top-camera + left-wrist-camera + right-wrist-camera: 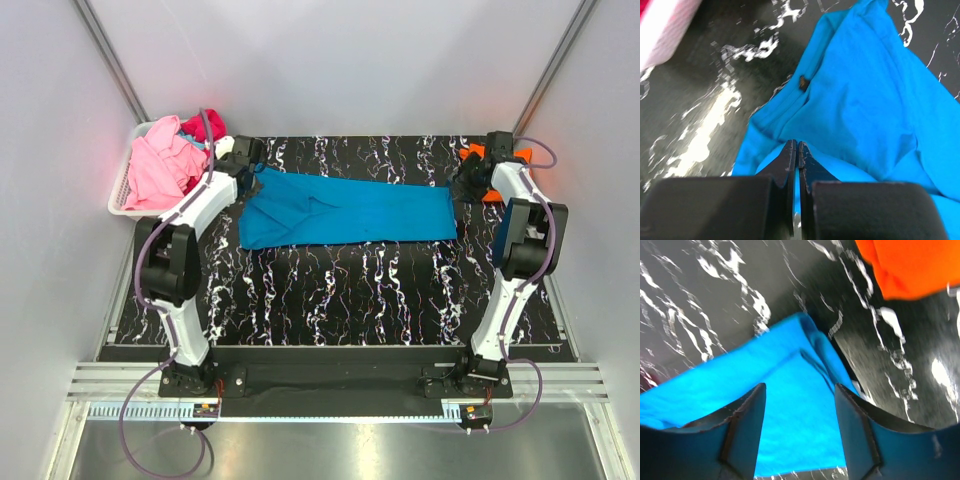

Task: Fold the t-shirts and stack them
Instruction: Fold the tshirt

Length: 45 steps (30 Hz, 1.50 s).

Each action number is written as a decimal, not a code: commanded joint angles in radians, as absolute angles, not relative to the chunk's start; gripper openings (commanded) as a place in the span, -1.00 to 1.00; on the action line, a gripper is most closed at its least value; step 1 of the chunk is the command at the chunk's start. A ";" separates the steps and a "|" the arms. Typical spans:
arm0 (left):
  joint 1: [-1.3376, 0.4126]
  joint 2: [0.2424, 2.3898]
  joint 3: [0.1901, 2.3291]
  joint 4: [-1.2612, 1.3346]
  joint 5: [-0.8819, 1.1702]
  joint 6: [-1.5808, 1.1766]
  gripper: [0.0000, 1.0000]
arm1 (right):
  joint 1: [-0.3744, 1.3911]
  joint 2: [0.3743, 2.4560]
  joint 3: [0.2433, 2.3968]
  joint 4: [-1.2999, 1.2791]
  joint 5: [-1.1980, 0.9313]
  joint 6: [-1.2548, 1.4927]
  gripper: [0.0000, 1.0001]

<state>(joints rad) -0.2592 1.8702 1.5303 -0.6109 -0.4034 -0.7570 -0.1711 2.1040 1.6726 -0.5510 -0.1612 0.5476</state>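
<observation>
A turquoise t-shirt [350, 210] lies spread in a long strip across the back half of the black marbled table [350, 290]. My left gripper [250, 165] sits at its far left corner, jaws shut [798, 142] on a raised fold of the turquoise t-shirt [865, 100]. At the strip's right end my right gripper [463, 183] hovers open [800, 386] over a corner of the turquoise cloth [715, 390], with nothing between its fingers. An orange t-shirt [478, 152] lies at the back right, partly hidden behind the right arm, and shows just beyond the corner [915, 265].
A white slatted basket [122, 190] stands on the table's back left corner, holding a light pink t-shirt [160, 170] and a magenta one [200, 127]. White walls close in on both sides and the back.
</observation>
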 commanded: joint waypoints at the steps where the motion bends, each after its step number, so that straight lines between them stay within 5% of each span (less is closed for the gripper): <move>1: -0.250 1.901 1.598 -0.522 -0.376 -0.704 -1.00 | -0.169 2.073 1.724 -0.441 -0.158 0.502 0.30; 12: -0.233 1.950 1.605 -0.482 -0.385 -0.724 -1.00 | -0.130 1.962 1.568 -0.393 -0.297 0.496 0.23; 23: -0.230 1.954 1.574 -0.219 -0.313 -0.557 -0.87 | 0.106 1.876 1.388 -0.397 -0.420 0.433 0.18; 24: -0.230 1.957 1.594 -0.216 -0.313 -0.546 -0.82 | 0.118 1.876 1.384 -0.399 -0.425 0.439 0.19; 27: -0.230 1.976 1.643 -0.274 -0.350 -0.537 -0.20 | 0.155 1.890 1.373 -0.402 -0.466 0.455 0.18; 28: -0.232 1.973 1.638 -0.284 -0.382 -0.541 0.21 | 0.164 1.894 1.371 -0.400 -0.472 0.459 0.18; 31: -0.230 1.941 1.597 -0.291 -0.428 -0.552 0.50 | 0.207 1.904 1.371 -0.410 -0.479 0.449 0.16; 36: -0.229 1.846 1.485 -0.305 -0.456 -0.600 0.56 | 0.265 1.933 1.373 -0.416 -0.473 0.449 0.15; 45: -0.245 1.733 1.272 -0.364 -0.106 -0.713 0.46 | 0.345 2.034 1.419 -0.417 -0.474 0.471 0.08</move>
<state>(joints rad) -0.2348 1.7996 1.3224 -0.3607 -0.2512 -0.6621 0.3305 2.0018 1.3804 -0.4156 -0.4644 0.4603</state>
